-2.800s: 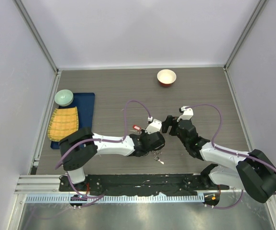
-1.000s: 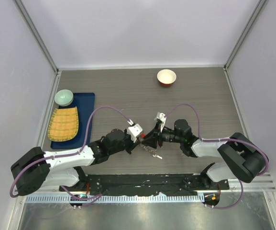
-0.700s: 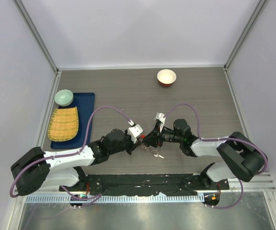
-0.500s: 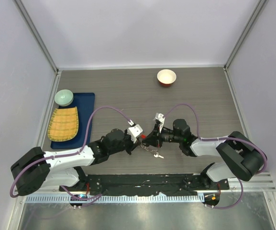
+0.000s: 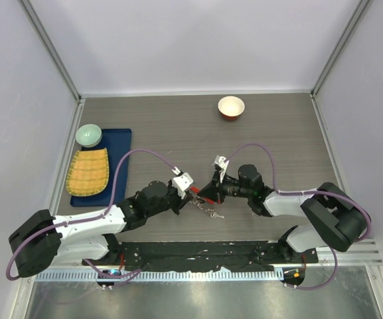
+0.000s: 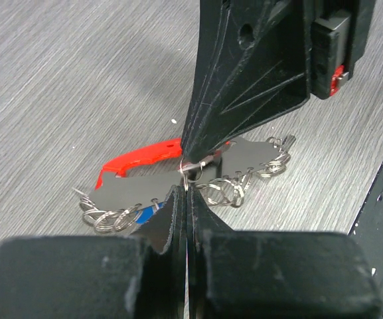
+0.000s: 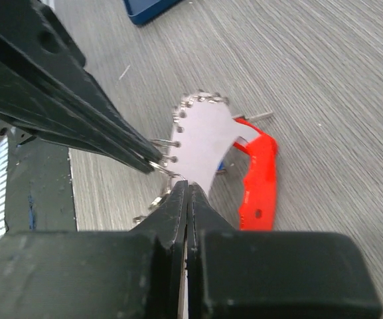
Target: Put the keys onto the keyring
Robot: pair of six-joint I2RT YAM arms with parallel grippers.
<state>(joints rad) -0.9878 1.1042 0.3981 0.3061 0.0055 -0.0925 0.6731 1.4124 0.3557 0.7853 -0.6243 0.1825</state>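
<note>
The keyring's red curved bar (image 6: 138, 155) (image 7: 258, 184) (image 5: 202, 195) is held up above the table between both grippers. Joined to it is a flat pale metal piece (image 6: 130, 193) (image 7: 202, 142) edged with small silvery rings (image 6: 243, 187). A blue bit of a key (image 6: 151, 211) peeks out under it. Silvery keys (image 5: 213, 212) trail toward the near edge. My left gripper (image 6: 186, 189) (image 5: 190, 196) is shut, pinching a small silver ring (image 6: 190, 169). My right gripper (image 7: 188, 184) (image 5: 208, 195) comes from the opposite side, shut tip to tip on that same ring (image 7: 166, 171).
A red-rimmed white bowl (image 5: 231, 106) stands at the back. At the left a blue tray (image 5: 121, 149) carries a green bowl (image 5: 89, 135) and a yellow cloth (image 5: 88, 171). The black base rail (image 5: 198, 252) runs along the near edge.
My right gripper has closed from open to shut at the small ring. Both arms have edged slightly left with the cluster; the keys moved a little.
</note>
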